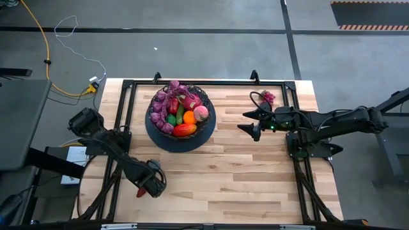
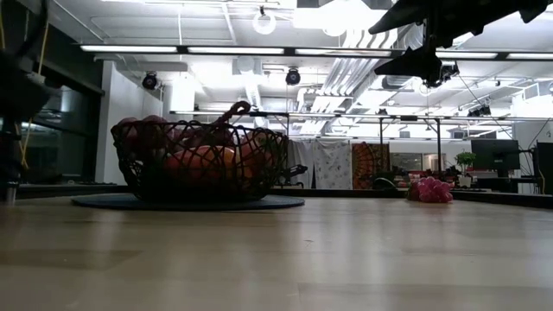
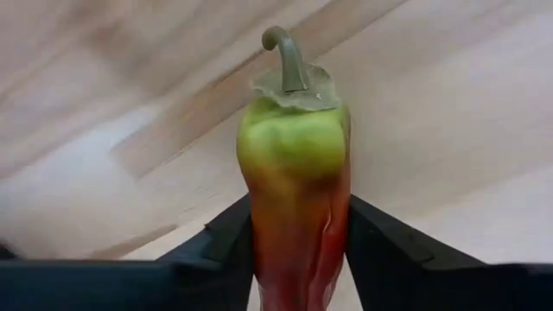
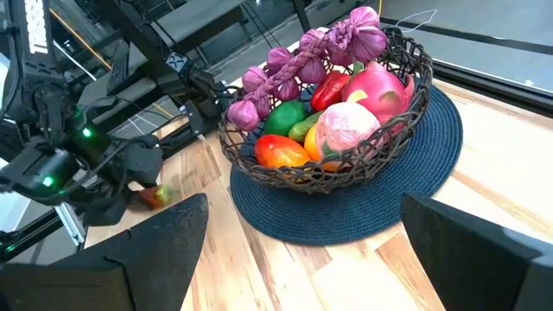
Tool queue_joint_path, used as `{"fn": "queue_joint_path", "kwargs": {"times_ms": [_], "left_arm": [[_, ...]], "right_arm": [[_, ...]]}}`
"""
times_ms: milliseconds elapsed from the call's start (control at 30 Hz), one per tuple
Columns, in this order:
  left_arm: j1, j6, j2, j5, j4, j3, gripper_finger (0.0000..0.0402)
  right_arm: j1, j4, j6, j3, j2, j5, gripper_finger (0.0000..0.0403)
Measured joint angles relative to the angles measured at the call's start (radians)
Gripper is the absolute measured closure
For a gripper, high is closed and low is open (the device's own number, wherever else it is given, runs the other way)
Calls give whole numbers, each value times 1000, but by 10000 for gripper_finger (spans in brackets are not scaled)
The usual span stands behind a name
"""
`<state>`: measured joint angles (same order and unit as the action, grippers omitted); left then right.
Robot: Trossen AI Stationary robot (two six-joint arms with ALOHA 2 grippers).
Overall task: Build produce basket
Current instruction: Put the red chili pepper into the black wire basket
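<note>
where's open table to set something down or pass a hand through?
Bare wood: the wide stretch between the basket on its dark mat and the near edge, right of the left gripper, which pinches a pepper. Also bare between mat and the open right gripper. Crowded: the full basket; pink produce in the far right corner.

We see the basket standing on a round dark blue mat on the wooden table. It is heaped with produce: purple bunches, a red pepper, a pink fruit, a green one, an orange-red one. Beyond it, the left gripper is low over the table with a red and green pepper between its fingers. Our right gripper's own fingers stand wide apart.
</note>
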<state>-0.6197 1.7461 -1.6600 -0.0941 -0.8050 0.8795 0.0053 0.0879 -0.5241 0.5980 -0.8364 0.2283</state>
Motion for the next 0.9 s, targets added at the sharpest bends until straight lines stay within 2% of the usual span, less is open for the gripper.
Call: {"fn": "queue_joint_path", "kwargs": {"times_ms": [200, 333, 467, 567, 667, 733, 800, 900], "left_arm": [[49, -90, 204, 118, -7, 4, 278], [103, -230, 392, 366, 2, 53, 275], [183, -518, 536, 657, 115, 119, 269], [272, -834, 604, 776, 297, 148, 269], [377, -1154, 648, 789, 522, 149, 268], [442, -1310, 665, 770, 635, 148, 268], [504, -1385, 666, 709, 724, 151, 268], [568, -1422, 659, 584, 741, 149, 268]], "right_arm": [[0, 0, 0, 0, 0, 0, 29], [0, -9, -19, 0, 0, 0, 29], [0, -43, -48, 0, 0, -4, 29], [0, -91, -55, 0, 0, -27, 29], [0, -163, -54, 1, 0, -47, 29], [0, -216, -53, 1, 0, -61, 29], [0, -248, -53, 1, 1, -78, 29], [0, -274, -52, 1, 1, -92, 29]]}}
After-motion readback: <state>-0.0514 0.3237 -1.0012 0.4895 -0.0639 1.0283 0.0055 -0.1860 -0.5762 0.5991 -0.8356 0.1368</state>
